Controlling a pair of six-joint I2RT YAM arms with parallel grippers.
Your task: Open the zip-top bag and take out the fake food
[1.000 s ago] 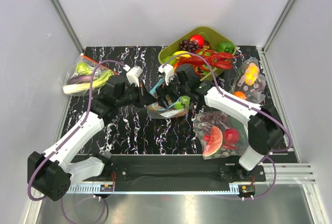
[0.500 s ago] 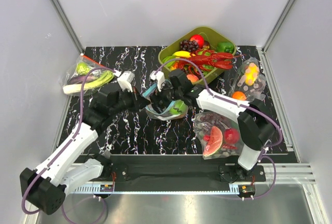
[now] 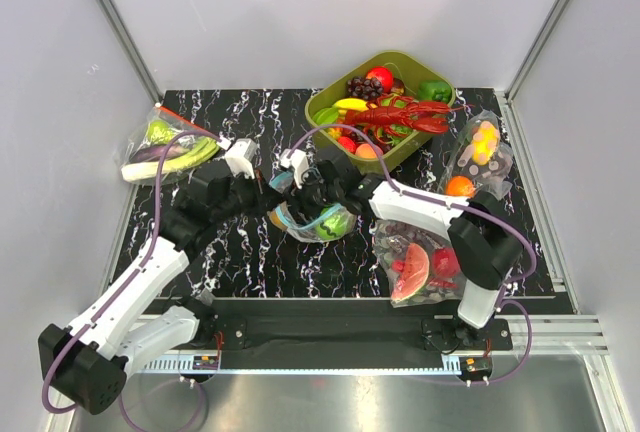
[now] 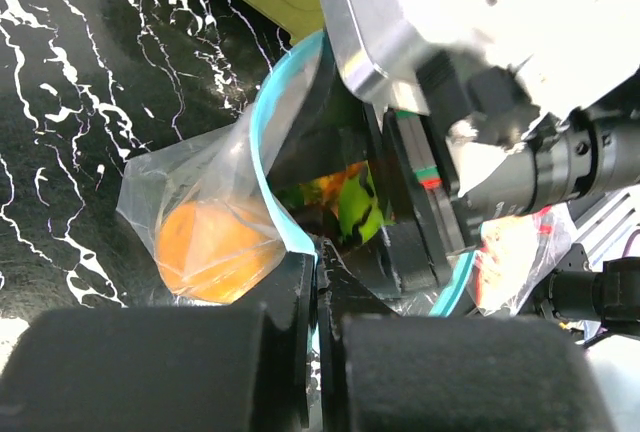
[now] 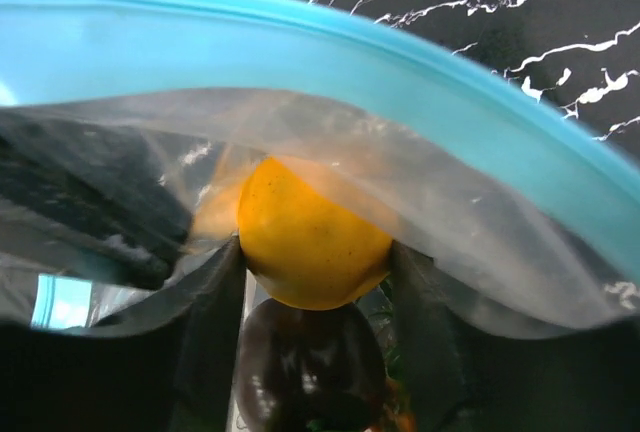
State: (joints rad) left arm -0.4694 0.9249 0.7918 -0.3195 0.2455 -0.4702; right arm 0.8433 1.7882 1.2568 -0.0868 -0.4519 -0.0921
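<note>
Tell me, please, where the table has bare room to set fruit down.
Bare table between the zip-top bag and the near edge, and at the back between the vegetable bag and green bin. Crowded at right: watermelon bag.

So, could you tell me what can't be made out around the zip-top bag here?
- Top view: the left arm and right arm overhang the zip-top bag, hiding its mouth.
- Right wrist view: cloudy plastic hides whether the right jaws touch the yellow-orange fruit.
- Left wrist view: the right arm blocks the bag's interior.

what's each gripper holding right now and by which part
Left gripper pinches the zip-top bag by its teal mouth strip. Right gripper straddles the yellow-orange fruit inside; grip unclear.
</note>
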